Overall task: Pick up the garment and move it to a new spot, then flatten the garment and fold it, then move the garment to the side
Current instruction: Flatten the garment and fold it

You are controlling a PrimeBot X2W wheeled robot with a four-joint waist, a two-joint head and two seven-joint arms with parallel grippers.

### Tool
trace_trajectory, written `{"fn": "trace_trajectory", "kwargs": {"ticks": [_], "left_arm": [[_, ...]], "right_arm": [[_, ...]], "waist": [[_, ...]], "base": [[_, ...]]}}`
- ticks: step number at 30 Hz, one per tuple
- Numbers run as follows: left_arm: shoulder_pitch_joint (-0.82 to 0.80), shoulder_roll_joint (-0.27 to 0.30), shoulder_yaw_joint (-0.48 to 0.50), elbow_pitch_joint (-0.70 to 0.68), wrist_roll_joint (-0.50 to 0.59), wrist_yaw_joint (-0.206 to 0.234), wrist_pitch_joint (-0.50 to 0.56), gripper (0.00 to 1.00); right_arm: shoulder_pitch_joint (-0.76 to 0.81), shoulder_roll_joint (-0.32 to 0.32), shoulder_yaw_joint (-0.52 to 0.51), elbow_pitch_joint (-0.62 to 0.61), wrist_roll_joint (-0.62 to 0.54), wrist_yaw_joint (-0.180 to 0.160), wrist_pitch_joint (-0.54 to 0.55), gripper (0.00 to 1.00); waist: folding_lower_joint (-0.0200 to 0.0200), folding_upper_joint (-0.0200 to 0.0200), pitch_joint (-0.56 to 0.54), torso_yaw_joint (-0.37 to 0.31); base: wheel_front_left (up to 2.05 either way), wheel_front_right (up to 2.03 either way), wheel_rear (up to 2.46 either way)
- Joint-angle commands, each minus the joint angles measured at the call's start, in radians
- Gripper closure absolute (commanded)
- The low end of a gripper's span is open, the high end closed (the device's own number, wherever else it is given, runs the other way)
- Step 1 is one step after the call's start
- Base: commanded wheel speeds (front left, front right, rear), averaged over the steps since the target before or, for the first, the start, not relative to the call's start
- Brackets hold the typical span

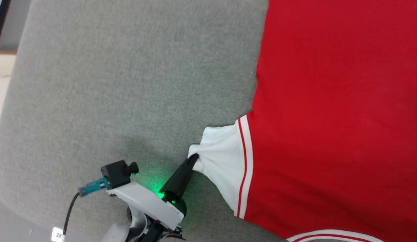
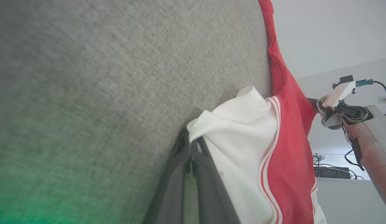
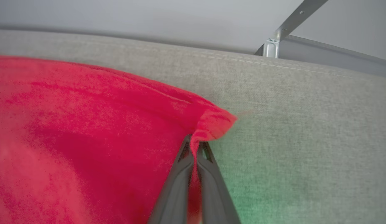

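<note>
Grey woven cloth covers the padded surface (image 1: pixel 127 84), which has a rounded corner at the lower left of the head view and a stitched seam (image 3: pixel 242 59) along its far edge. Behind it is a pale wall (image 3: pixel 149 15) with a slanted metal bar (image 3: pixel 271 46). The left wrist view shows a dark box (image 2: pixel 331 172) with cables on a shelf.

The garment (image 1: pixel 329 117) lies on the right part of the surface; its right and lower sides are cut off by the picture edge. Its body is smooth red knit. The sleeve (image 1: pixel 225 158) is white with thin red stripes at the seam, and it wrinkles toward the cuff.

The left gripper (image 1: pixel 194 157) has its dark tapered fingers closed on this cuff. The right gripper (image 3: pixel 194 144) pinches a red corner of the garment, fingers together; the cloth there is blurred. Green light (image 1: pixel 158 185) falls on the grey cloth near the left gripper.
</note>
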Motion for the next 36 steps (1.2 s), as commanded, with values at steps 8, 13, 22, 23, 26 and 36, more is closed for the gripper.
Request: {"fn": "trace_trajectory", "kwargs": {"ticks": [8,13,22,23,26,36], "left_arm": [[0.072,0.06,0.044,0.033,0.008,0.08,0.0,1.0],[0.091,0.072,0.059,0.003,0.0,0.098,0.005,1.0],[0.079,0.094,0.061,0.004,0.022,0.114,0.002,1.0],[0.078,0.092,0.06,0.003,0.021,0.116,0.002,1.0],[0.077,0.097,0.057,0.002,0.026,0.117,0.004,1.0],[0.069,0.102,0.047,0.002,0.037,0.121,0.01,1.0]], "right_arm": [[0.244,-0.027,0.276,-0.051,0.235,-0.002,0.036,1.0],[0.422,-0.139,0.434,-0.243,0.451,-0.002,0.085,1.0],[0.823,-0.332,0.493,-0.655,0.776,-0.001,0.119,1.0],[0.868,-0.343,0.486,-0.694,0.793,-0.001,0.122,1.0],[0.999,-0.371,0.465,-0.799,0.839,-0.001,0.141,1.0],[1.287,-0.314,0.366,-1.006,0.821,-0.001,0.183,1.0]], "waist": [[0.0,0.0,-0.205,-0.143],[0.0,0.0,-0.246,-0.197],[0.0,0.0,-0.309,-0.257],[0.0,0.0,-0.314,-0.264],[0.0,0.0,-0.325,-0.287],[0.0,0.0,-0.321,-0.329]], "base": [[0.0,0.0,0.0],[0.0,0.0,0.0],[0.0,0.0,0.0],[0.0,0.0,0.0],[0.0,0.0,0.0],[0.0,0.0,0.0]]}}
